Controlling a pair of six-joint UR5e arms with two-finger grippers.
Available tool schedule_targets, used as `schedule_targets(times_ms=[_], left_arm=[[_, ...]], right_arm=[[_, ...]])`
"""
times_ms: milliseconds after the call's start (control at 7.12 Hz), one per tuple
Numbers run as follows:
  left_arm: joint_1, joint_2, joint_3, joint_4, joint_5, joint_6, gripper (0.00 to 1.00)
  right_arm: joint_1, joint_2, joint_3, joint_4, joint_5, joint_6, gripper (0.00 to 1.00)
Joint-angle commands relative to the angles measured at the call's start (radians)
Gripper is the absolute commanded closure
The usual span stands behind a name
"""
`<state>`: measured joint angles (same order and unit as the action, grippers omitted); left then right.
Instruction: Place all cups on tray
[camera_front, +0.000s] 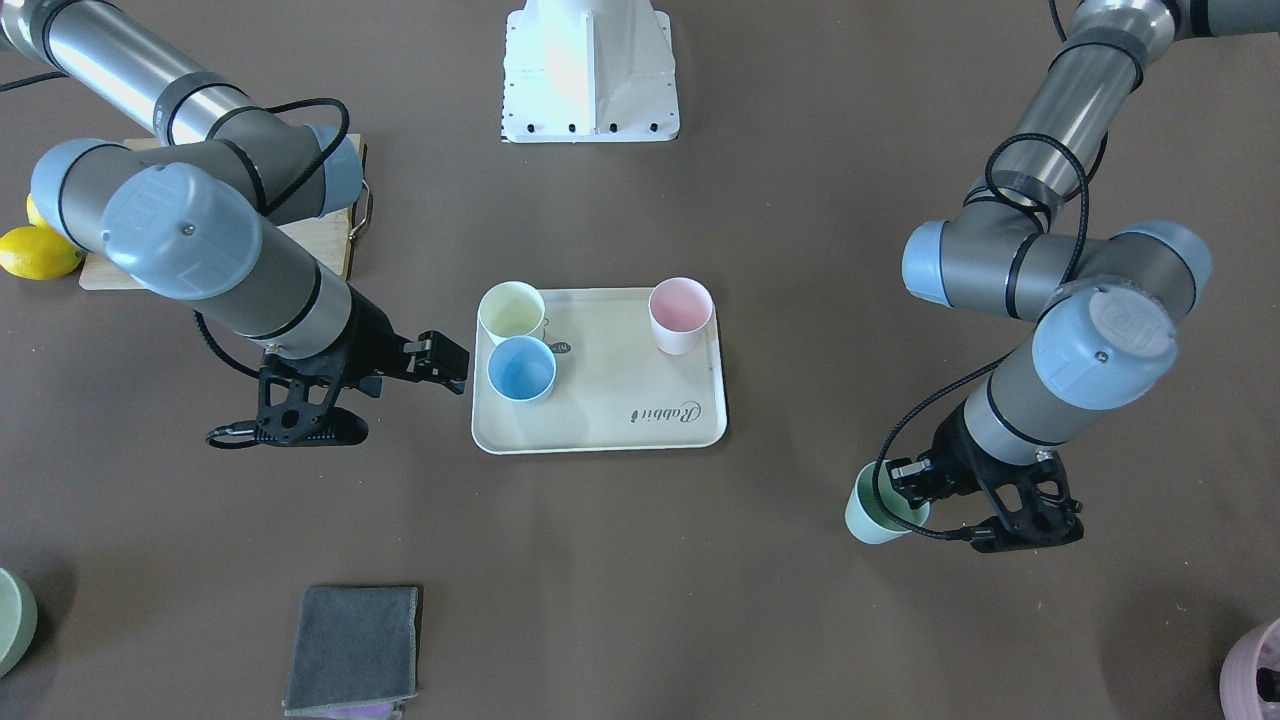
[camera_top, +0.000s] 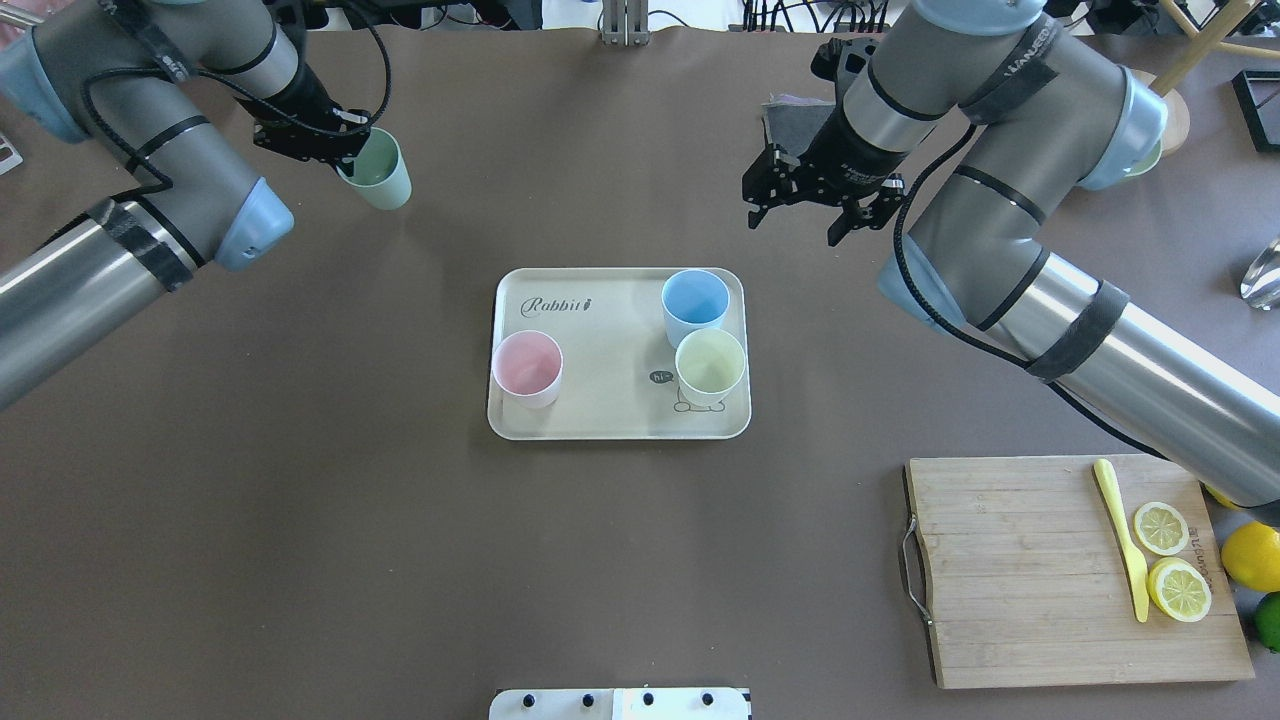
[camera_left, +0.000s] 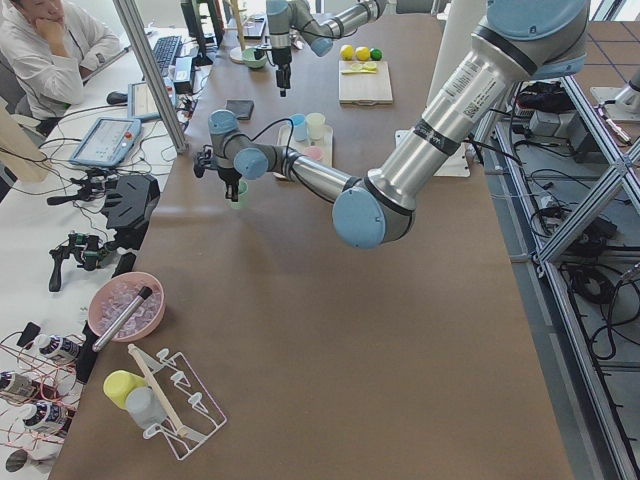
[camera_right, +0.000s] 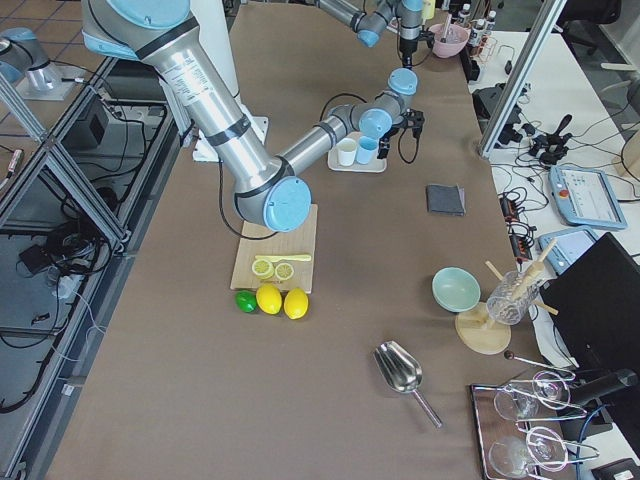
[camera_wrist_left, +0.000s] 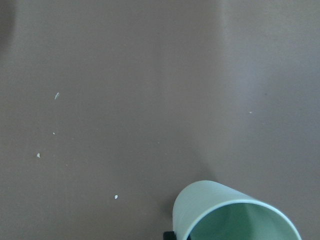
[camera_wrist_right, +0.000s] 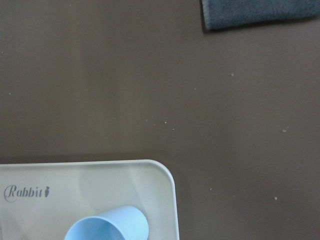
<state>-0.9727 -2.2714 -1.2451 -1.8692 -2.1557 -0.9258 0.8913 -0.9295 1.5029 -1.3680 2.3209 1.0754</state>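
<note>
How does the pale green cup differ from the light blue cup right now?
The pale green cup is off the cream tray, the light blue cup stands on it. The left gripper clamps the green cup; nothing holds the blue cup. Both are handleless, mouth up.

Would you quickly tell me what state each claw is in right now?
Left claw: shut on the green cup.
Right claw: open, empty.

Matte brown table (camera_top: 300, 550) between a cluttered white desk (camera_left: 25, 235) and grey tiled floor (camera_left: 600, 420), aluminium post (camera_left: 150, 70) alongside.
</note>
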Motion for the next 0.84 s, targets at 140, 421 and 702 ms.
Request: schedule_targets(times_ms=[140, 421, 702], left_arm=[[0.104, -0.074, -0.1, 0.131, 0.002, -0.1, 1.0], [0.162, -0.094, -0.12, 0.148, 0.007, -0.148, 1.0], [0.205, -0.094, -0.134, 0.148, 0.007, -0.177, 1.0]], right_arm=[[0.05, -0.055, -0.003, -0.002, -0.014, -0.078, 0.0], [0.066, -0.058, -0.01, -0.002, -0.021, -0.083, 0.0], [0.075, -0.071, -0.019, -0.005, -0.038, -0.135, 0.0]])
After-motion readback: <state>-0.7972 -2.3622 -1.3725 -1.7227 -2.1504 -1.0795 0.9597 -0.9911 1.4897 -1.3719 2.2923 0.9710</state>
